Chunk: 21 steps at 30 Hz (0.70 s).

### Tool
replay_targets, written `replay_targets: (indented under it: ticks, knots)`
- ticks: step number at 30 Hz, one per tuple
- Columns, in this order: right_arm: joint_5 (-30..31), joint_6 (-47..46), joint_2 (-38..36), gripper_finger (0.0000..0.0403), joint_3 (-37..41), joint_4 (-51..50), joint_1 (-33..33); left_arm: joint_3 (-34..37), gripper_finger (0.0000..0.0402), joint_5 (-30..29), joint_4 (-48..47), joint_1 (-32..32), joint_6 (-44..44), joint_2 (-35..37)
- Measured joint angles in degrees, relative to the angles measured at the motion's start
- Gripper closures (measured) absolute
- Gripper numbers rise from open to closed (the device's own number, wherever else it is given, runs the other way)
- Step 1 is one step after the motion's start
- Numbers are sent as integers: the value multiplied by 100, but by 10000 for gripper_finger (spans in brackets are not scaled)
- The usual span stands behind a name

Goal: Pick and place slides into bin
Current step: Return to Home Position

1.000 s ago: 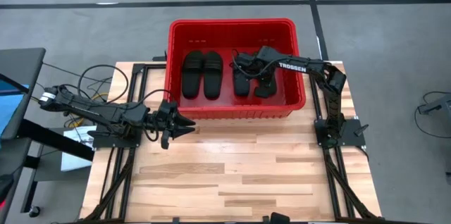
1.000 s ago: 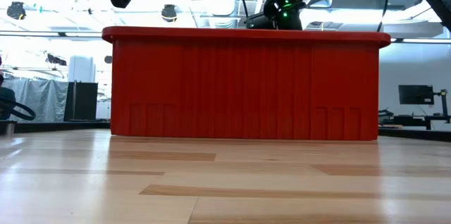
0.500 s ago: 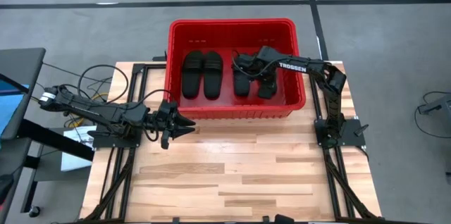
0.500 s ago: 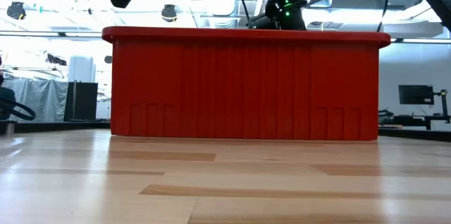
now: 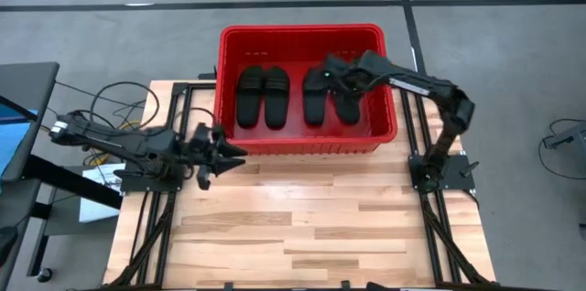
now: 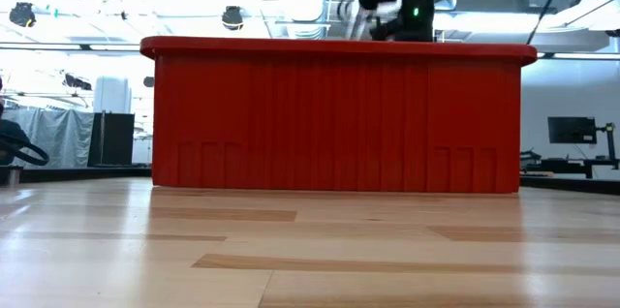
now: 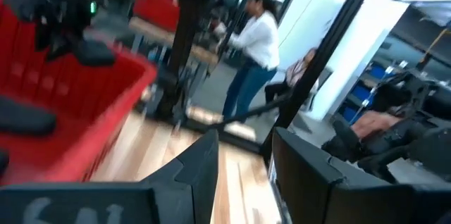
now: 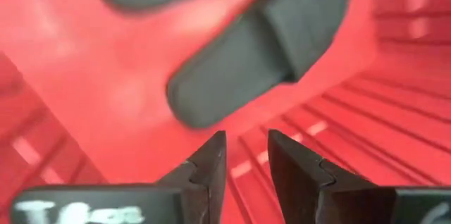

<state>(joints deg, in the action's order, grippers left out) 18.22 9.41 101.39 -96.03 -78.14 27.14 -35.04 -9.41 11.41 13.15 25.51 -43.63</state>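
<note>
Red bin (image 5: pixel 302 29) on the far edge of the wooden table (image 5: pixel 302 227), rear part projecting past that edge. In the low view, ribbed front wall upright on the boards.

Four black slides (image 5: pixel 276 96) inside the bin, all on its floor, lengthwise from front to back. Two close together in the left half. Two more in the right half, just beside each other, far ends partly hidden under the arm.

Right gripper (image 5: pixel 330 70) over the bin's right half, above the far ends of the right-hand two slides, fingers hidden behind the front wall in the low view. Fingers (image 8: pixel 208 159) parted by a narrow gap, nothing between them. Beyond them, blurred, one slide on the red floor.

Left gripper (image 5: pixel 231 149) outside the bin, just off its front left corner, above the table's left side. Fingers (image 7: pixel 204 168) likewise slightly parted, empty. Bin wall to one side in the left wrist view. Person in a white top (image 7: pixel 254 34) standing in the room beyond.

Loose cables (image 5: pixel 119 103) beside the left arm.
</note>
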Motion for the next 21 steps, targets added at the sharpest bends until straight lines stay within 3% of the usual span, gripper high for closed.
replay_targets:
  ticks: [7, 10, 15, 21]
  knots:
    - [-16, -561, -1171, 305, 0, 1058, -230, -185, 276, -14, 14, 0, -706, 636]
    - [-25, -948, -1755, 305, 0, 1662, -440, -193, 276, -75, 172, 0, -601, 930]
    - [-39, -1411, -2746, 305, 0, 2896, -987, -193, 276, -179, 665, 0, -457, 1309]
    - [-40, -1504, -3728, 305, -2, 4032, -1860, -193, 276, -263, 655, 0, -887, 1669]
